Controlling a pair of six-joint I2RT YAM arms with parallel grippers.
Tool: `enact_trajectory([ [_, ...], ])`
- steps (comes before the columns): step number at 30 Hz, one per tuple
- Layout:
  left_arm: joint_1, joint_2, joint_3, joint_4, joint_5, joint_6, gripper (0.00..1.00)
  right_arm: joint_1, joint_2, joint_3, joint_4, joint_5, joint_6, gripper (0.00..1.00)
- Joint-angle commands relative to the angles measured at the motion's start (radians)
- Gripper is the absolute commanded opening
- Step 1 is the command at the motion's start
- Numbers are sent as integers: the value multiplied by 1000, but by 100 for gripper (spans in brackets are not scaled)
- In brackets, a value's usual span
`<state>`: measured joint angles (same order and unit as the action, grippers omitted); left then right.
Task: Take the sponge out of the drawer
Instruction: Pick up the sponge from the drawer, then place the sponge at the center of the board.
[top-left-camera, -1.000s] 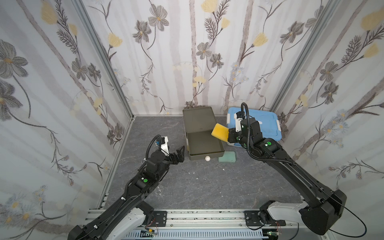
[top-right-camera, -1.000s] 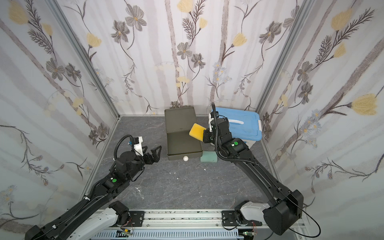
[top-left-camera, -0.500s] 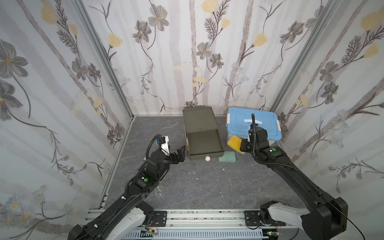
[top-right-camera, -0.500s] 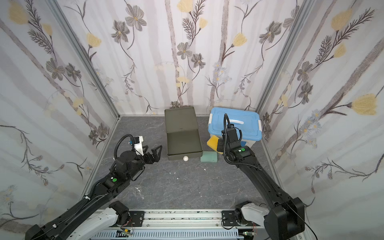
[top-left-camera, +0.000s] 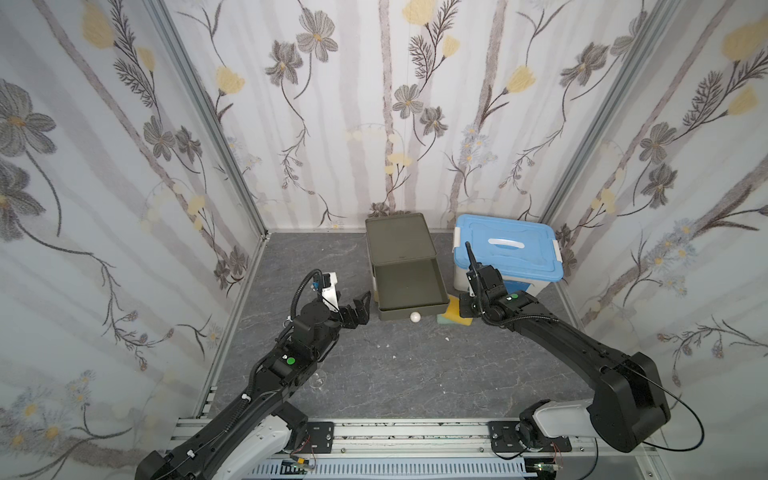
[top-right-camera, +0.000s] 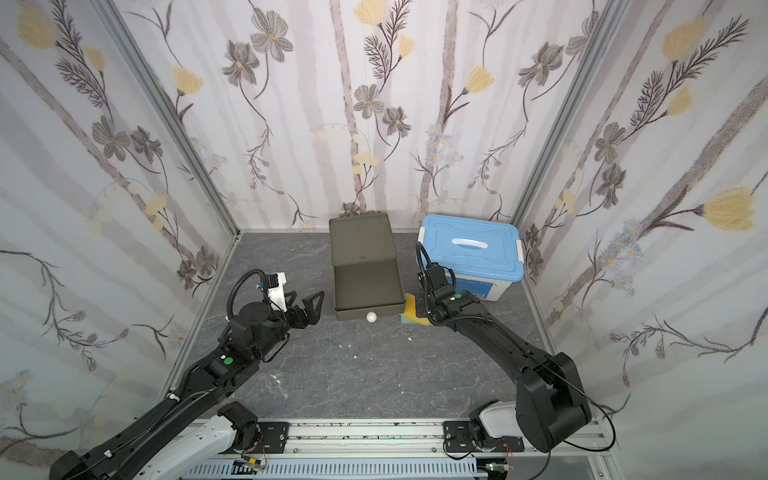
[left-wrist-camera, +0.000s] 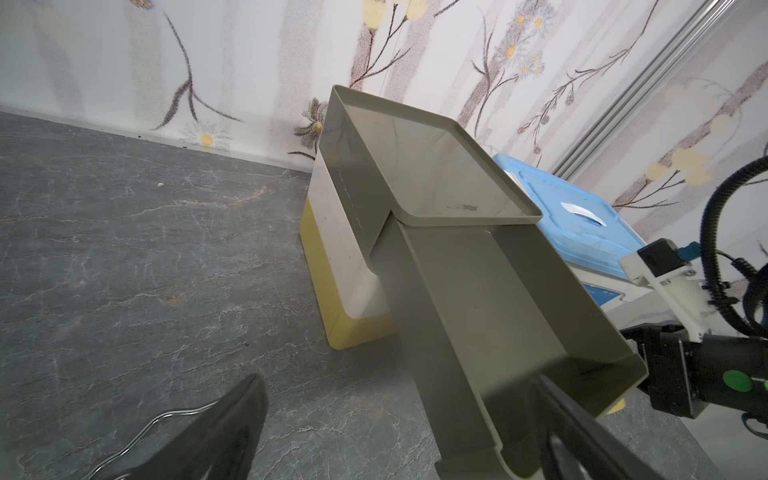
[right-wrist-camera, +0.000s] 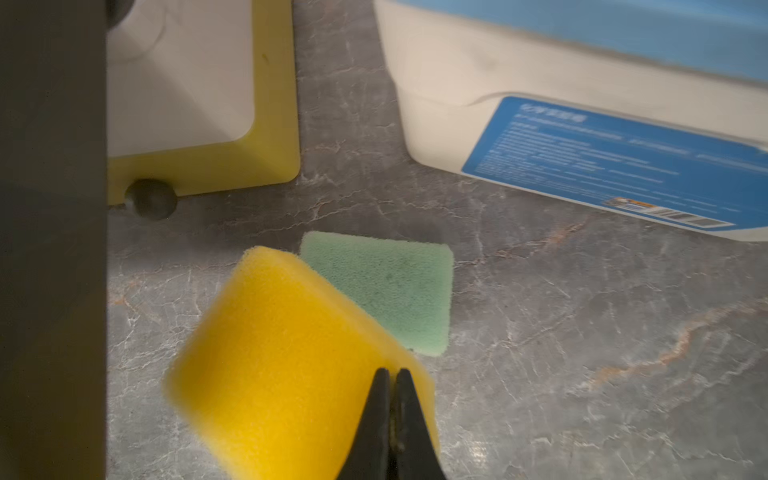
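The sponge (right-wrist-camera: 291, 353) is pinched in the tightly closed right claw (right-wrist-camera: 392, 390), already out of the empty drawer (top-left-camera: 409, 286) beside it, with only its release judged left; the left claw (top-right-camera: 305, 300) is spread wide, empty.

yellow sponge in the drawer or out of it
Out. The yellow sponge is pinched in the shut right gripper beside the open drawer, by a green sponge on the table; the drawer looks empty.

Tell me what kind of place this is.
Probably a robot test booth dressed as a home, not a real room: arms bolted to a metal rail, flowered wallpaper panels in aluminium framing, and household props, a drawer unit and a blue-lidded bin.
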<state>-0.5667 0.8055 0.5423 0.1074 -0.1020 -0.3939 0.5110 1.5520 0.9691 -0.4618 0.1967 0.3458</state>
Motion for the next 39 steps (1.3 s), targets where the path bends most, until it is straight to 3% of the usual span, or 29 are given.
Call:
enact_trajectory([
  [1,1,-12,-3,25,-9,-2,100,18,30,3,68,-39,-19,0],
  [10,1,-17,-4,22,-18,-2,100,42,99,-4,165,-150,-53,0],
  [39,1,-54,-3,-31,-56,7,100,74,359,231,219,-198,-113,0],
])
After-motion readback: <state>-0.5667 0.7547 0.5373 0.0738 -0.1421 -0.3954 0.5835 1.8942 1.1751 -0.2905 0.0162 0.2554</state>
